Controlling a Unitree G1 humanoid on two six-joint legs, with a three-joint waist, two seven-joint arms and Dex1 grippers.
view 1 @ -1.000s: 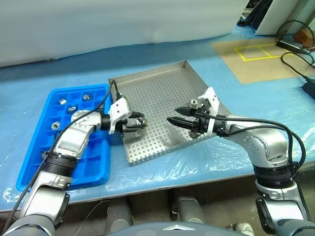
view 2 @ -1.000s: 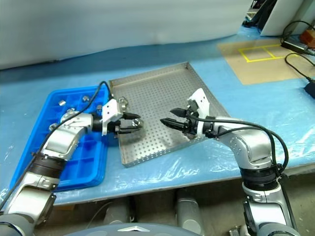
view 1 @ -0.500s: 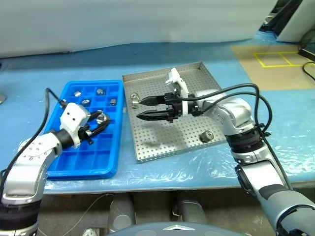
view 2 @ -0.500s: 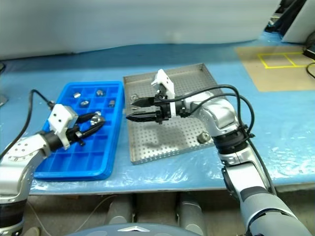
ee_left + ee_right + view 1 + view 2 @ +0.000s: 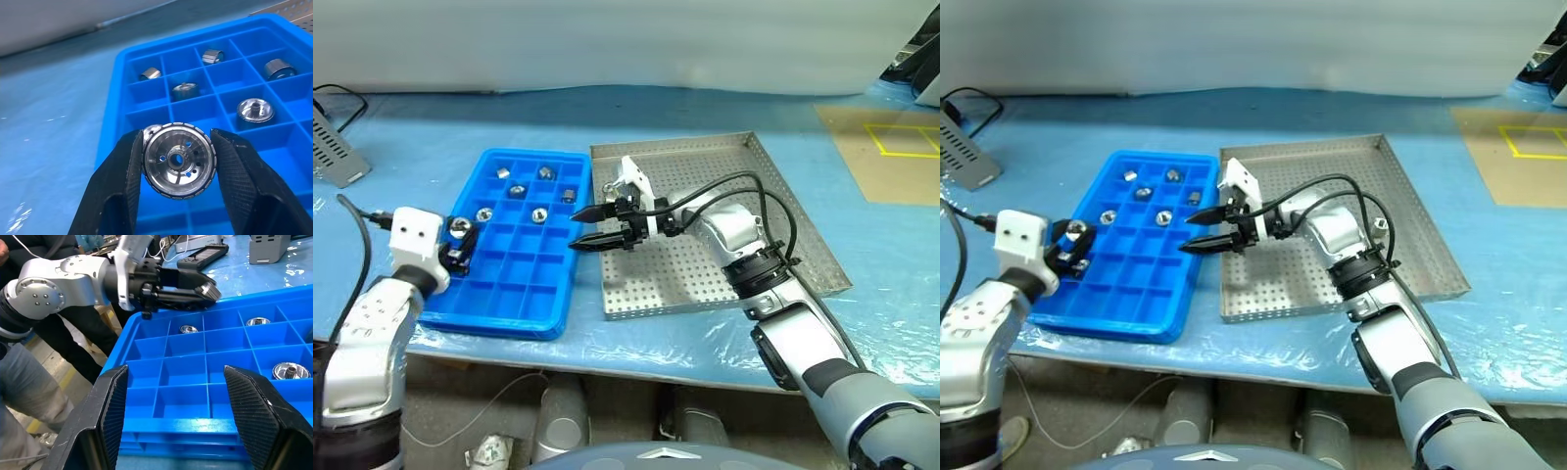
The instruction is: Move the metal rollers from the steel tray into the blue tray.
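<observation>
My left gripper (image 5: pixel 460 237) is shut on a metal roller (image 5: pixel 178 159), a shiny toothed disc with a central hole. It holds the roller above the left edge of the blue tray (image 5: pixel 514 294). Several more rollers lie in the tray's far compartments (image 5: pixel 517 191). My right gripper (image 5: pixel 588 227) points left with its jaws wide open and nothing between them. It hovers over the seam between the blue tray and the steel tray (image 5: pixel 783 196). What looks like one roller (image 5: pixel 1380 226) lies on the steel tray beside my right forearm.
A grey box with a cable (image 5: pixel 335 155) sits at the far left of the blue-covered table. A brown mat with yellow tape (image 5: pixel 891 147) lies at the far right. A person's legs (image 5: pixel 29 382) stand beyond the table's left side.
The camera has swung left. My left gripper carried its roller left from the steel tray's edge across the blue tray. My right gripper, still open, moved left to the seam between the trays.
</observation>
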